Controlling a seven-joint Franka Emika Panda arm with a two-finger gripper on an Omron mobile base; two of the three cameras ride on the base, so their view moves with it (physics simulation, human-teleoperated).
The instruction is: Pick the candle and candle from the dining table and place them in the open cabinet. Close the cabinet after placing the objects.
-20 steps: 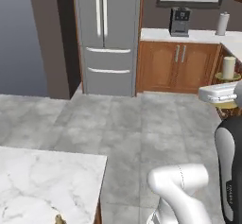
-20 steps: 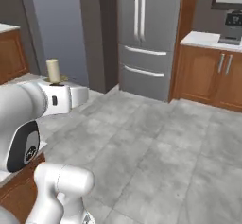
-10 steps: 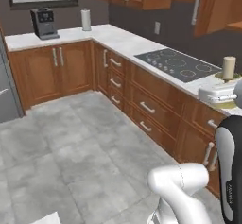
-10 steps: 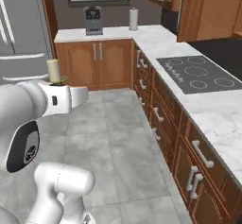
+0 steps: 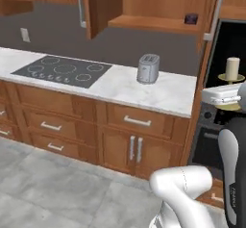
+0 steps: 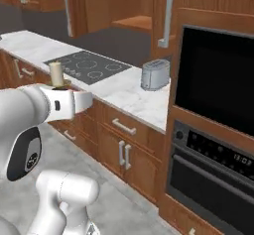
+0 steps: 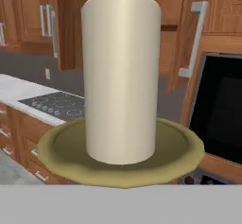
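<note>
While the two-finger claw point(image 7: 121, 183) sits clamped tight under the brass dish, fingertips hidden below it, it carries the short thick cream candle on its brass candlestick point(image 7: 121, 83) upright, close in front of the hand camera. Same candle rides on the white wrist at the right edge of the left base view point(image 5: 232, 69) and at the left of the right base view point(image 6: 56, 74). Ahead: the tall reddish-brown wooden wall cabinet point(image 5: 158, 10) with its door swung open, long grey bar handle point(image 5: 80, 5) on the door, wooden shelf point(image 5: 156, 24) bare except for a small dark object point(image 5: 191, 18) at its right end. Below it, a white marble counter point(image 5: 158, 90) with a black hob point(image 5: 62, 70) and a silver toaster point(image 5: 148, 68); a black built-in oven point(image 6: 216, 88) stands to the right. Judged progress: first candle picked, in transit, not yet placed on the shelf. Left to do: set it in, fetch the thin tapered candle, place that, shut the cabinet. Arm is well short of the shelf and lower than it, so a reach up and forward looks needed.
</note>
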